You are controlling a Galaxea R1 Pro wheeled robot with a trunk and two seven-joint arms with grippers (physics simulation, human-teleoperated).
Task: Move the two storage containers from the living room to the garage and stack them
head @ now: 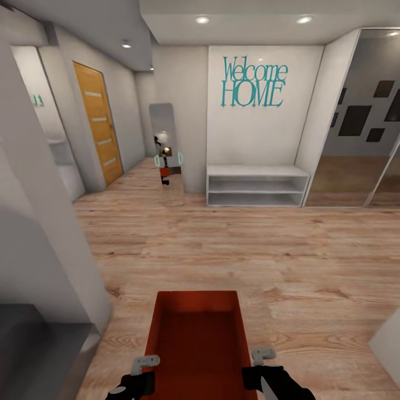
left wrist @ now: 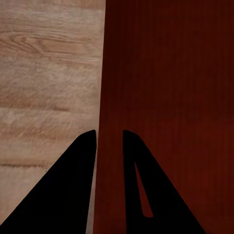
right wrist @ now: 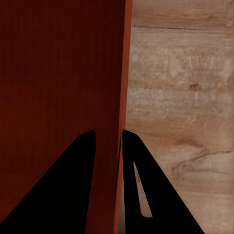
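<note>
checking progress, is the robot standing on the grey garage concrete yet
No, the floor under and ahead of the carried storage container is light wood plank, in a hallway with a "Welcome HOME" wall sign.

One piece of lettering can be read — teal cut-out wall lettering (head: 254, 81) spelling "Welcome" on the upper line and "HOME" in capitals on the lower, in a tall, thin serif face. It stands on the plain white wall panel (head: 261, 133) straight ahead, above a low white open shelf bench (head: 257, 185). A small teal mark (head: 36, 100) on the pale wall at far left is too small and blurred to read — it may be a sign or decoration.
</note>
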